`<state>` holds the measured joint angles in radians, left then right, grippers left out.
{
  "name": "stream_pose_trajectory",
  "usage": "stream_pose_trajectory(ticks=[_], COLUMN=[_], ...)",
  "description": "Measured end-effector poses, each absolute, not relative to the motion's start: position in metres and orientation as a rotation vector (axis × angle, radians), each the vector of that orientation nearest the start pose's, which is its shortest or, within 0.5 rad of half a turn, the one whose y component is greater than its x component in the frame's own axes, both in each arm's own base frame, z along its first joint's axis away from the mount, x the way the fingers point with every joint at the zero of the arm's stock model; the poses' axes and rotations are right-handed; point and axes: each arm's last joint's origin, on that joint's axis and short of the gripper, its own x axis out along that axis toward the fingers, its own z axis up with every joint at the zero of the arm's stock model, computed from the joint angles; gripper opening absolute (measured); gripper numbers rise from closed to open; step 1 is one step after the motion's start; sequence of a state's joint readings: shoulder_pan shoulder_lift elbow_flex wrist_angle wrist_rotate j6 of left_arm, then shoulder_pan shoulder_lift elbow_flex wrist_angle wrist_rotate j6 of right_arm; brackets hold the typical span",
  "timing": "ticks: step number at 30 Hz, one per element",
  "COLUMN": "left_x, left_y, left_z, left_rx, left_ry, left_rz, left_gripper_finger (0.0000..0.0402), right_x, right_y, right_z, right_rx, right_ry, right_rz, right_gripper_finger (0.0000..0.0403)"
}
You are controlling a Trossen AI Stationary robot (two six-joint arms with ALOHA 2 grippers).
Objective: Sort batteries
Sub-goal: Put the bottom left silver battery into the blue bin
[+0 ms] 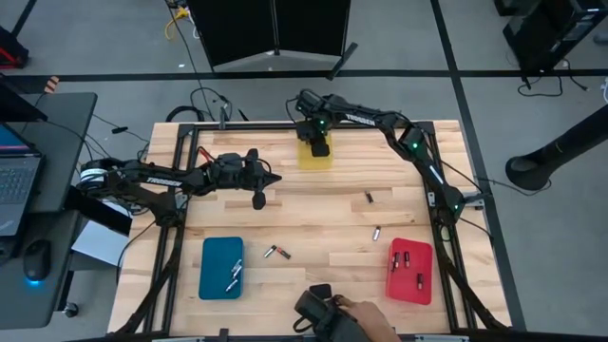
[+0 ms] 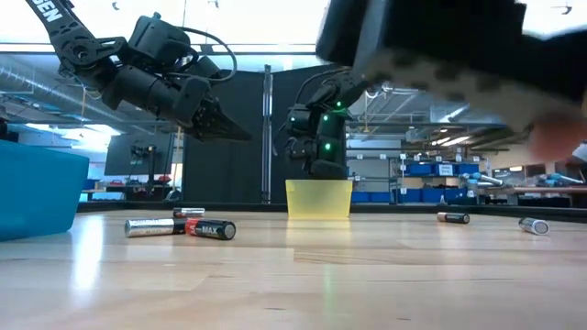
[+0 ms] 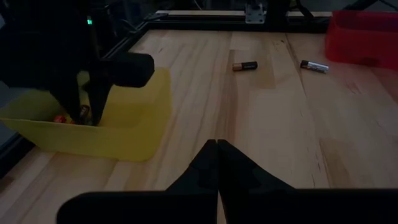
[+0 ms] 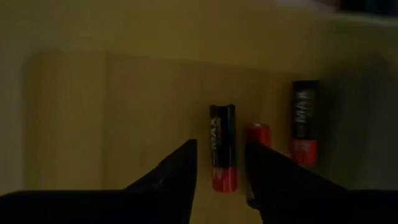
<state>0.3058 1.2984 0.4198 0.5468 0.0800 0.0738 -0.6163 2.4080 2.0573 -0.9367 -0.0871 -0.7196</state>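
Evidently a pick-up is under way: batteries (image 4: 223, 147) lie in the yellow tray (image 1: 315, 155) at upper centre of the high view, where the right gripper (image 4: 221, 163) hangs over them, fingers parted and seemingly empty. Next comes closing on a battery in the tray. Left gripper (image 3: 216, 144) hovers left of centre, fingertips together; tray contents are dim.

Pale wood table (image 1: 313, 214); translucent plastic yellow tray (image 2: 318, 199).
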Motion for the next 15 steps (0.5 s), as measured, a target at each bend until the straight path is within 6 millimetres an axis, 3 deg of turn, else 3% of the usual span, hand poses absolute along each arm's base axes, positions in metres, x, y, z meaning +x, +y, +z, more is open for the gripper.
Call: stream_pose_trajectory(ticks=[7,12,15], left_x=[0.232,0.232,0.232], left_y=[0.071,0.072,0.072], left_z=[0.176,0.176,0.176], left_rx=[0.012,0.013,0.013], left_ry=[0.335,0.336,0.336], left_rz=[0.227,0.235,0.235], left_gripper_finger=[0.0006,0.0006,0.0006], right_x=[0.397,0.391,0.383], right_y=[-0.266,-0.236,-0.216], right_z=[0.209,0.264,0.276], right_rx=[-0.216,-0.208,-0.101], right_ry=[1.289,1.177,1.063], right_rz=[-0.032,-0.015,0.092], right_gripper_finger=[0.0131,0.0046,0.0011])
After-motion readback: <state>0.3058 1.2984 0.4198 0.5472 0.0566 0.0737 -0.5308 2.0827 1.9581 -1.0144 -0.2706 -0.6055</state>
